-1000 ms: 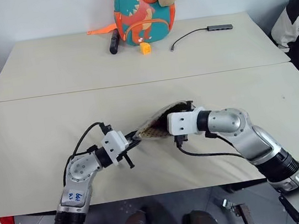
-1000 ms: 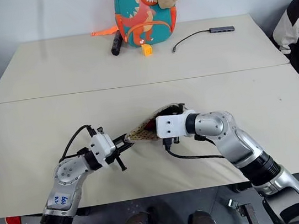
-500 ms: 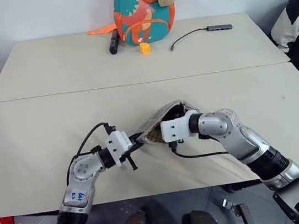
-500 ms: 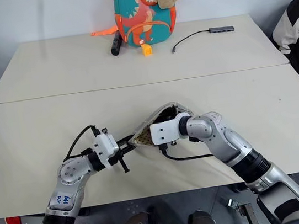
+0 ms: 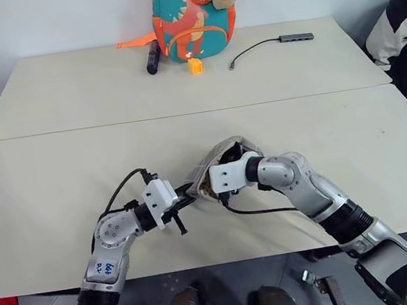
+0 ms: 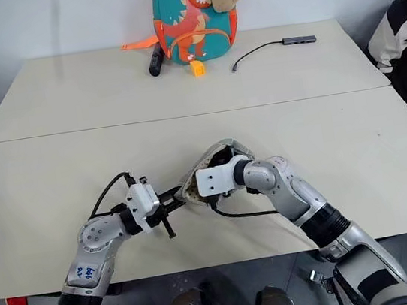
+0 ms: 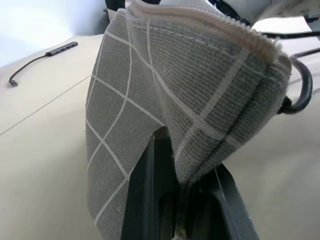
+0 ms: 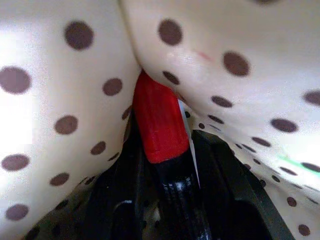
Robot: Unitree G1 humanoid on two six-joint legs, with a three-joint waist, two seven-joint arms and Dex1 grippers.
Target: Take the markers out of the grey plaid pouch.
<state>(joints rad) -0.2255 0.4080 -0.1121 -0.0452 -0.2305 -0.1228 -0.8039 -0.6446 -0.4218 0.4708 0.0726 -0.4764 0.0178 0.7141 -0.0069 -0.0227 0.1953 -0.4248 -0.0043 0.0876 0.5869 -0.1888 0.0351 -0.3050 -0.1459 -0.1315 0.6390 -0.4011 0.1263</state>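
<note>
Red plastic sits right between your right gripper's fingers: that is the red marker, deep inside the grey plaid pouch, dotted lining on both sides of it. Over the last second your right hand has pushed further into the pouch mouth and the jaws have widened slightly around the marker; I cannot tell whether they grip it yet. Your left gripper is clamped tight on the pouch's side edge, holding it up off the table. A green trace beside the right jaws may be the other marker. Nothing is out yet. Well beyond both jaws stand a dinosaur backpack, a yellow block and a cable, none in your way.
</note>
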